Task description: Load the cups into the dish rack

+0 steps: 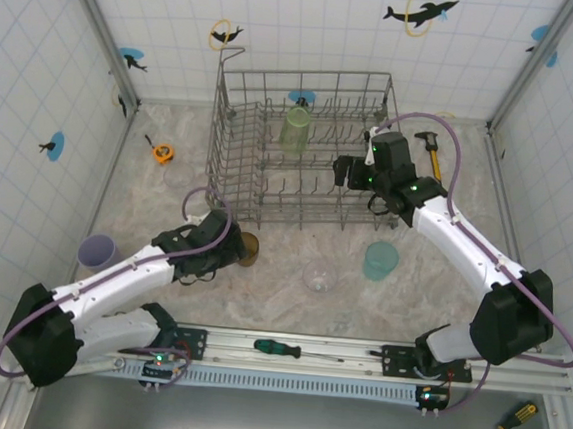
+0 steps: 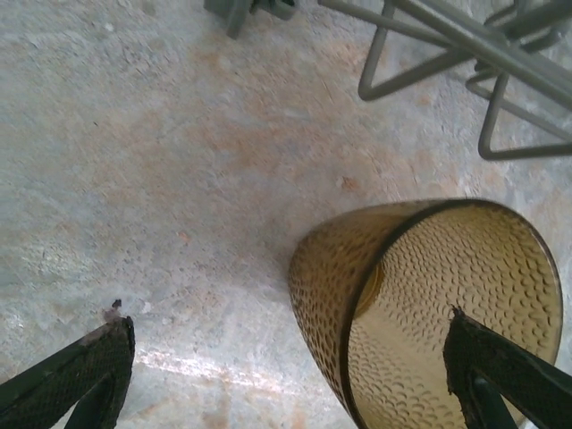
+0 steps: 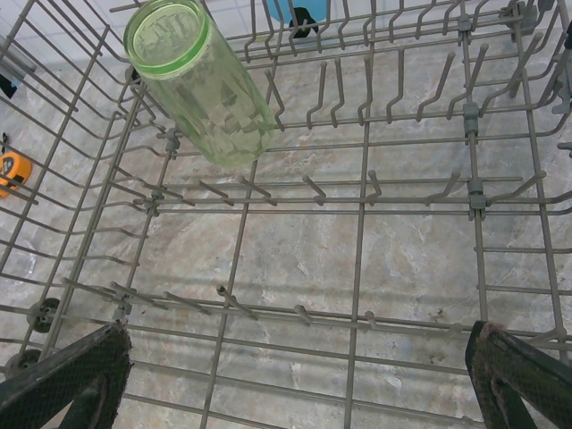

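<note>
Green cup [image 1: 296,130] in rack [image 1: 269,188] — 5 outside.

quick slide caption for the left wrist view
Open left gripper straddling the rim of the amber cup on the table, dish rack wire beyond

The tall translucent plastic tumbler [image 3: 201,85] is pale green with faint faceted panels, set against the plain grey of the large wire dish rack [image 3: 365,204]. The short plastic cup [image 2: 429,304] is amber-brown, its wall covered in small round dimples. The stone-look table [image 1: 157,203] is mottled beige and grey like marble, with rusty patches. Of the other small cups, one is teal [image 1: 380,261], two clear [image 1: 319,276], one lilac [image 1: 97,251]. The little tape measure [image 1: 161,151] is orange. The tiled walls [image 1: 38,72] are white with pale blue grid lines, dotted with dark dolphin stickers [image 1: 422,11] on yellow rings and blue discs
</note>
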`<state>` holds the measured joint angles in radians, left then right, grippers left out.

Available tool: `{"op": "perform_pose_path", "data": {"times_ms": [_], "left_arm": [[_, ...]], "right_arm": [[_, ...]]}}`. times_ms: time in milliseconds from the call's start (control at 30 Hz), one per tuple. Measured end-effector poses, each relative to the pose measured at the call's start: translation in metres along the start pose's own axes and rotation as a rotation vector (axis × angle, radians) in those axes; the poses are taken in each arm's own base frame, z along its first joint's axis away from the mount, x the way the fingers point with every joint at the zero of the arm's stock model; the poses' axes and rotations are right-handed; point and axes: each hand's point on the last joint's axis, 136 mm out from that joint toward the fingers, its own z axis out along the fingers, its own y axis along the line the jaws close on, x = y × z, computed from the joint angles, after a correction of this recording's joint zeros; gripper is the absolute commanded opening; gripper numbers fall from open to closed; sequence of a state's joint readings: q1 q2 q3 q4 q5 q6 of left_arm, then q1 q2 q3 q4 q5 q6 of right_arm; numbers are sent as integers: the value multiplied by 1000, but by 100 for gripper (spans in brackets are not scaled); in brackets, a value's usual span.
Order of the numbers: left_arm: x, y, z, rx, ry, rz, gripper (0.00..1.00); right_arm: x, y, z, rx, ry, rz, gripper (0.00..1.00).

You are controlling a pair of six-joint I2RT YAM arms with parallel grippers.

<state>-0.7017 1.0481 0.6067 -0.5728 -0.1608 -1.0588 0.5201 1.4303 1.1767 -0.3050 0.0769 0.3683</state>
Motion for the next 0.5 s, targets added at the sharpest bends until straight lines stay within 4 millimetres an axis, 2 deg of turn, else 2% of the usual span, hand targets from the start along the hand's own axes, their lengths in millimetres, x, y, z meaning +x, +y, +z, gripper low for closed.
{"op": "perform_pose_path", "data": {"times_ms": [100,233,267,333,433,500], "left_arm": [[-5,-1,1,-1,-24,-9,81],[-5,-1,9,-19,-26,-13,54],[-5,-1,11,-24,-22,-12,50],[-4,-1,16,-34,-15,-10,34],[-2,-1,20,-45,-1,-5,0],[-1,-1,21,-53,8,1,0]], "right_arm": [[0,0,0,1,-1,0,100],[0,0,0,1,0,0,100],[0,0,0,1,0,0,100],[0,0,0,1,0,-1,100],[0,0,0,1,1,-1,100],[0,0,0,1,0,-2,100]]}}
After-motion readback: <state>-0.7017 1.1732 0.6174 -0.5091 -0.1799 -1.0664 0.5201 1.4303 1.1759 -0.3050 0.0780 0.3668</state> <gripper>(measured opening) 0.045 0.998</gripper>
